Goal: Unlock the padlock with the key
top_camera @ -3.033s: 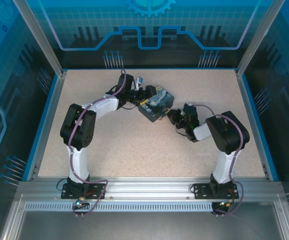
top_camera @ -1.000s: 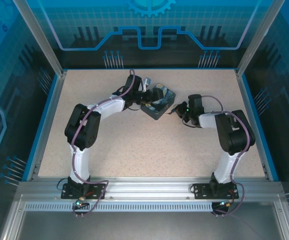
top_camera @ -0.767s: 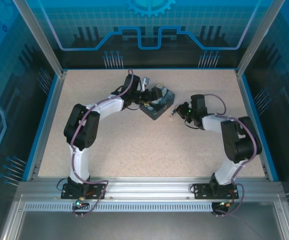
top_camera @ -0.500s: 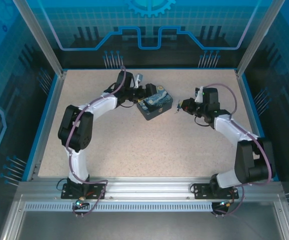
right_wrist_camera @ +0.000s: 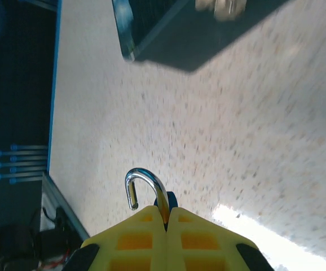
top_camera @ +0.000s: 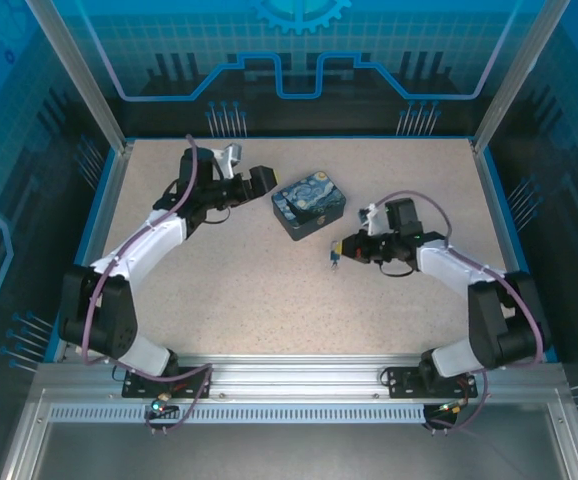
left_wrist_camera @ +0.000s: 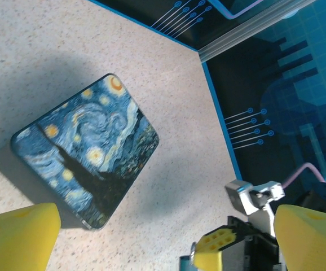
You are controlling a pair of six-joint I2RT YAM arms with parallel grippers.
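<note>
**Worktop** (top_camera: 249,290): speckled beige surface with a blue border.

**Tin box** (top_camera: 309,207): dark blue, rounded corners, lid painted with a swirling night sky. It lies flat on the worktop with the lid closed, nothing touches it, and it sits between the two claws.

**Left claw** (top_camera: 262,181): just beside the tin box on its left, clear of it.
- State: open wide and empty.
- In the left wrist view the yellow fingers (left_wrist_camera: 19,234) stand at the two bottom corners, with the box lid and bare worktop between them.

**Right claw** (right_wrist_camera: 166,213): near the tin box, off its near right corner and apart from it.
- State: the yellow pads are pressed together, gripping the padlock.

**Padlock** (right_wrist_camera: 130,191): held at the tip of the right claw, near the tin box and not touching it.
- The right wrist view shows the silvery shackle rising from between the pads as a hook, with one end hanging free.
- Only a sliver of the bluish body shows beside the pads.
- From above it is a tiny speck at the claw's tip, and it is held up off the worktop.
</note>
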